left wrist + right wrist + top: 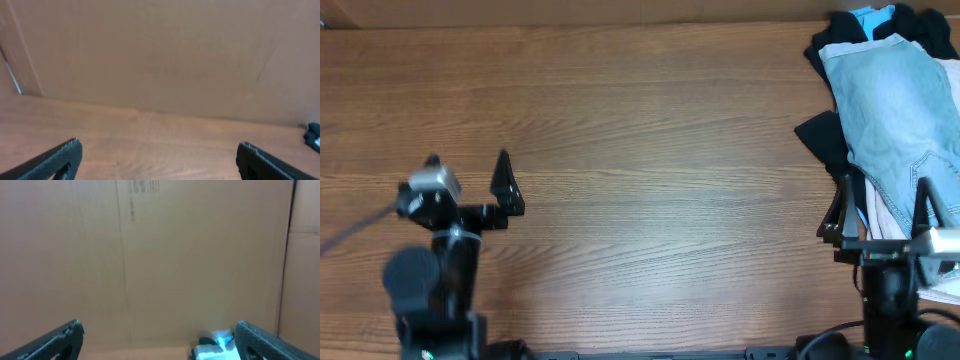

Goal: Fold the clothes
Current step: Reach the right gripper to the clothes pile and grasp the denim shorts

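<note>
The faded light-blue denim shorts (900,115) lie on top of a pile of clothes at the table's right edge in the overhead view. My right gripper (882,200) is open and empty, its fingers over the near end of the pile. My left gripper (470,170) is open and empty over bare wood at the left, far from the shorts. In the right wrist view my open fingers (159,336) frame a cardboard wall, with a bit of the pile (212,349) low at the right. The left wrist view shows open fingers (159,159) above the tabletop.
A black garment (910,25) and a cream garment (882,215) lie under the shorts in the pile. A tan cardboard wall (165,55) stands along the table's far edge. The wooden table (650,150) stretches between the two arms.
</note>
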